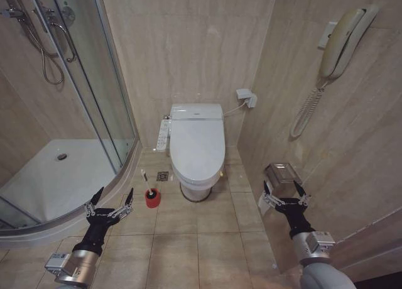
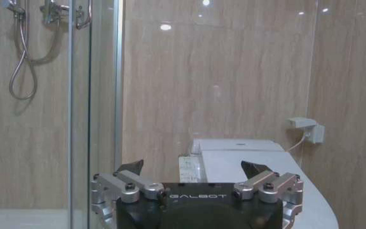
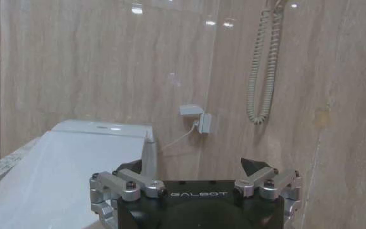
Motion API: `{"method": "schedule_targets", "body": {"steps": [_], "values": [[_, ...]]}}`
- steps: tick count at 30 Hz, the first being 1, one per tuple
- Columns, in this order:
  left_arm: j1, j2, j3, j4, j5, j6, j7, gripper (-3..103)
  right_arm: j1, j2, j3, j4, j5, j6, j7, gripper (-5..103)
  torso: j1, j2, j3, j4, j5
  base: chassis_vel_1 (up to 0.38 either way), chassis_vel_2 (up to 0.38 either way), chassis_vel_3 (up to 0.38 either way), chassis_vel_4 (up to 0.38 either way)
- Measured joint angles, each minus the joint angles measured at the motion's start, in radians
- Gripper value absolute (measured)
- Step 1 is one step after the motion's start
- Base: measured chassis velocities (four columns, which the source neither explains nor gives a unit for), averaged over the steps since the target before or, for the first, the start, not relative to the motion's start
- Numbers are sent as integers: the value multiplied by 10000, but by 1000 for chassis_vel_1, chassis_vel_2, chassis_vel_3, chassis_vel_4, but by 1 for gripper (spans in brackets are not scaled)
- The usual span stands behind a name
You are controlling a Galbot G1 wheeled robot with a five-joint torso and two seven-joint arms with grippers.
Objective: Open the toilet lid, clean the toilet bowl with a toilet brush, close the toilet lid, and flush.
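One toilet lid (image 1: 197, 142), one toilet brush (image 1: 147, 183), two end effectors, one wall phone (image 1: 340, 42)

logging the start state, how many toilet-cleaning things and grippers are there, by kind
toilet lid, shut: 1
toilet bowl: 1
toilet brush in its red cup holder: 1
grippers, left gripper and right gripper, both open and empty: 2
total: 5

My left gripper (image 1: 113, 200) and right gripper (image 1: 286, 193) look alike: black pointed fingertips on silver metal knuckle blocks with dark screw heads, a black palm housing printed GALBOT in white, then black wrists running into silver-grey forearm casings.
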Motion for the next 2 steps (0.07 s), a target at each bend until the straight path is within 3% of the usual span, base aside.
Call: {"method": "schedule_targets", "body": {"steps": [2], "values": [[0,0,0,0,0,0,0,100,0,0,0,0,-1,0,0,100,0,0,0,0,0,0,0,0,0]]}}
